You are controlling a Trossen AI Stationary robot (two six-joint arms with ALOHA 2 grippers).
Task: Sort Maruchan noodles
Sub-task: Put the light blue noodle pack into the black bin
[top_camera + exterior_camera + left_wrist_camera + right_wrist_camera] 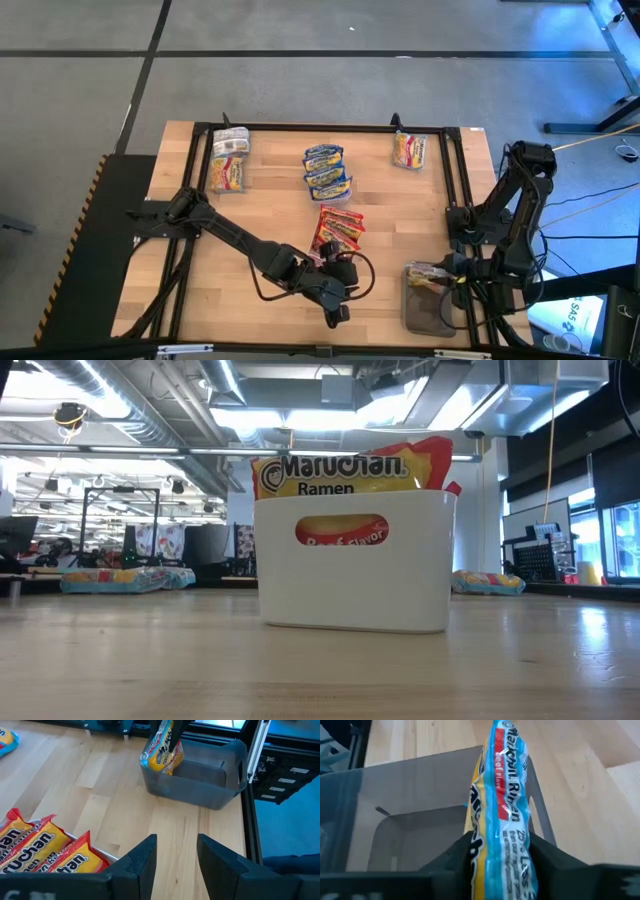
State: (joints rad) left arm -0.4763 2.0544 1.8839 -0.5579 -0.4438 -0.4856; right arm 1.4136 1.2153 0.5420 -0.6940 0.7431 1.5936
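My right gripper (445, 272) is shut on a blue-yellow Maruchan noodle packet (502, 810) above the dark grey tray (425, 315) at the table's near right. My left gripper (176, 865) stands open and holds nothing, near the front edge, just beside the white tray (350, 575). That tray holds red-orange packets (340, 230) standing on edge. Blue-yellow packets (327, 172) stand in a row in another tray at the centre, silver-grey ones (228, 160) lie at the far left, and one yellow-orange packet (410, 150) at the far right. My right gripper pinches the blue-yellow packet between its two fingers, one on each flat face, at the packet's upper end (500, 862). The fingers come slanting down from above. The packet hangs tilted below them, its lower end (156, 764) at the grey tray's rim (150, 775); whether it touches, I cannot tell.
A black frame (455, 180) runs round the table top. The right arm's base and cables (510, 240) stand beside the grey tray. Bare wood lies between the white tray and the grey tray (200, 795).
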